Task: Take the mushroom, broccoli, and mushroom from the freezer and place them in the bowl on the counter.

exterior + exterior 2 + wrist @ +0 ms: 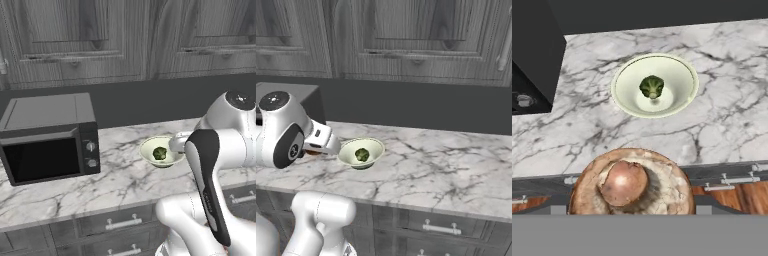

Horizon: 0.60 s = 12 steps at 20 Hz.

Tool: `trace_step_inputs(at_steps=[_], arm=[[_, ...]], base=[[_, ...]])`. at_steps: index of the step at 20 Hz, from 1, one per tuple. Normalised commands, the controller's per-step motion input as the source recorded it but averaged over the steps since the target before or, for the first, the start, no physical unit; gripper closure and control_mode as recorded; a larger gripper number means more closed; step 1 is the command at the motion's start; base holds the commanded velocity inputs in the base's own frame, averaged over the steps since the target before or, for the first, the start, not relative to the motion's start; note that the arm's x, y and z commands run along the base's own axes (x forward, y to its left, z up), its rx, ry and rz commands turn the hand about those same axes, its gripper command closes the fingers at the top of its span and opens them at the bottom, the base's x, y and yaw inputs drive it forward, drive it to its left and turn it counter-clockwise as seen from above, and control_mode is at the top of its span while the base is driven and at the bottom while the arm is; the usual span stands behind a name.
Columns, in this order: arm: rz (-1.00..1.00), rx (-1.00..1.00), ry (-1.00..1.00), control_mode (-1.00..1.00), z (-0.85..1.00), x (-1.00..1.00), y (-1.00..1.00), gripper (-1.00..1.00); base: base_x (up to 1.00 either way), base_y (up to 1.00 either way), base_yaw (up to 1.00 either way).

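Observation:
A large brown mushroom (630, 186) sits right in front of the hand camera, gill side and stem towards it, with my gripper (631, 206) shut on it and the fingertips showing at its left and right sides. It hangs over the counter's (587, 125) front edge, short of the bowl (624, 75). The pale cream-green bowl (147, 145) (346, 150) stands on the marble top with a dark green broccoli (652, 86) (159, 153) (361, 154) floret in its middle. From the right base, a bit of brown mushroom (311, 150) shows under the hand, left of the bowl. The freezer is out of view.
A black-fronted microwave (50, 137) (532, 55) stands on the counter left of the bowl. Dark grey wall cabinets (406, 35) hang above. Drawers with silver bar handles (122, 222) run below the marble top, which stretches bare to the right of the bowl (451, 170).

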Motion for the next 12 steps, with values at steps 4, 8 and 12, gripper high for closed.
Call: trace_step_inputs(at_steps=[4, 8, 12], arm=[[0.00, 0.00, 0.00, 1.00, 0.00, 0.00, 0.00, 1.00], [0.00, 0.00, 0.00, 1.00, 0.00, 0.00, 0.00, 1.00], [0.00, 0.00, 0.00, -1.00, -0.21, 0.62, -0.36, 1.00]], base=[[0.34, -0.38, 0.01], [0.30, -0.41, 0.00], [0.00, 0.00, 0.00]])
